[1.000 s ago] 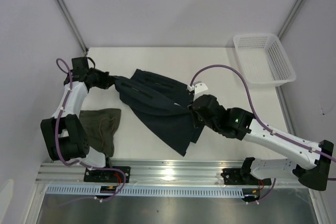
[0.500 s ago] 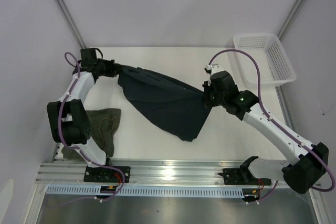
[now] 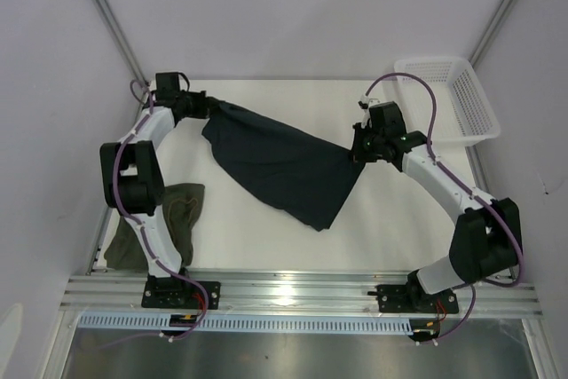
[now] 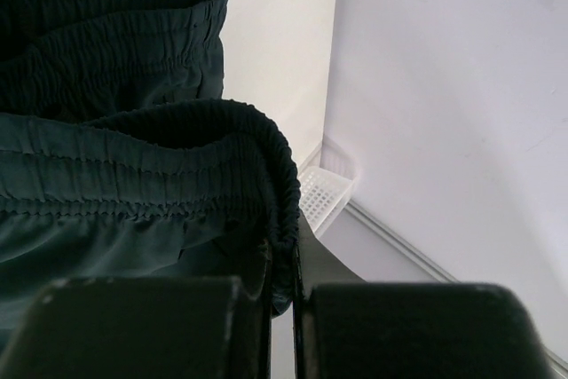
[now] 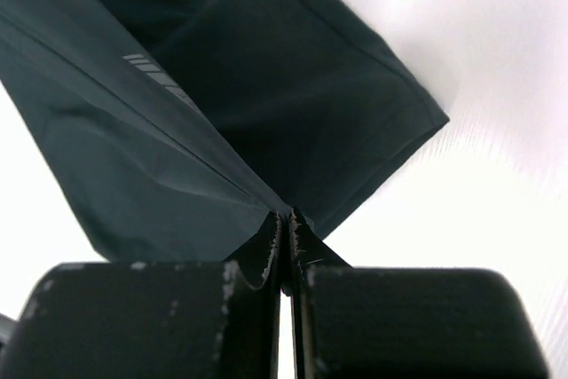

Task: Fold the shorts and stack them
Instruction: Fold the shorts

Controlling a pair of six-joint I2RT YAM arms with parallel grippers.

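The dark navy-teal shorts [image 3: 284, 166] hang stretched between both arms above the middle of the table. My left gripper [image 3: 208, 107] is shut on the elastic waistband [image 4: 257, 175] at the far left. My right gripper [image 3: 357, 153] is shut on a leg hem corner [image 5: 284, 210] at the right. Cloth sags down toward the near side between the two grips. The olive-green shorts [image 3: 174, 219] lie crumpled on the table at the near left, partly hidden behind the left arm.
A white mesh basket [image 3: 448, 99] stands at the far right corner of the table; it also shows in the left wrist view as the basket [image 4: 324, 193]. Grey walls close in on the left, right and back. The arm bases sit on the near rail.
Both arms moved away from the near edge and slightly right, the left toward the far edge, the right up toward the basket. The dark shorts stayed stretched between them.
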